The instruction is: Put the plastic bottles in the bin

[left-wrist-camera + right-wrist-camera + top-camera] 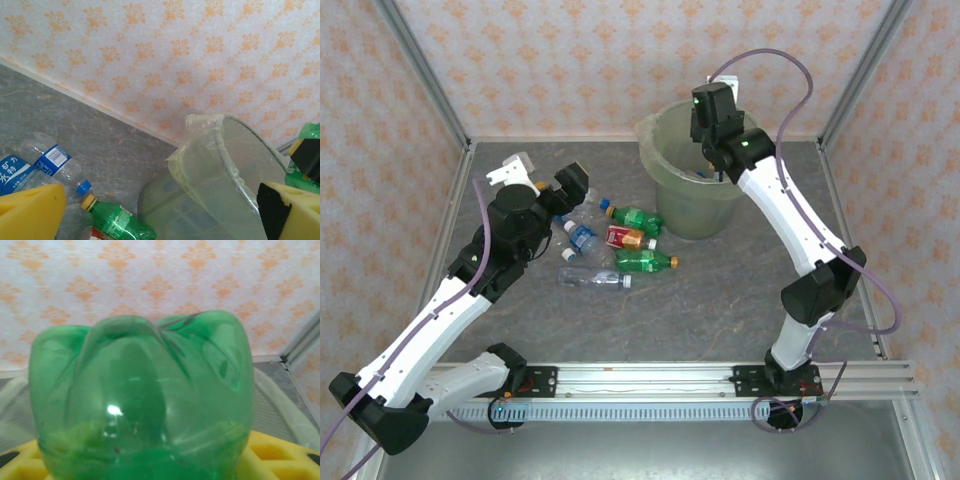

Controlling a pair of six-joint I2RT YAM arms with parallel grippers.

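A green bottle (140, 400) was gripped between the yellow pads (272, 455) of the right end effector (145, 465), whose jaws were closed partway on it, the bottle's lobed base turned toward the wrist camera. It was held over the mouth of the bin (692, 212), which stood at the back of the table (720, 300), just right of centre, with a clear liner (200, 125) folded over its rim. Left of the bin, more bottles lay clustered on the table: two green ones (636, 218) with orange caps, a red-labelled one (624, 237) between them, and clear ones (592, 278), some blue-labelled. Near the cluster's left end the left end effector (160, 220) was seen with its jaws spread wide, nothing held.
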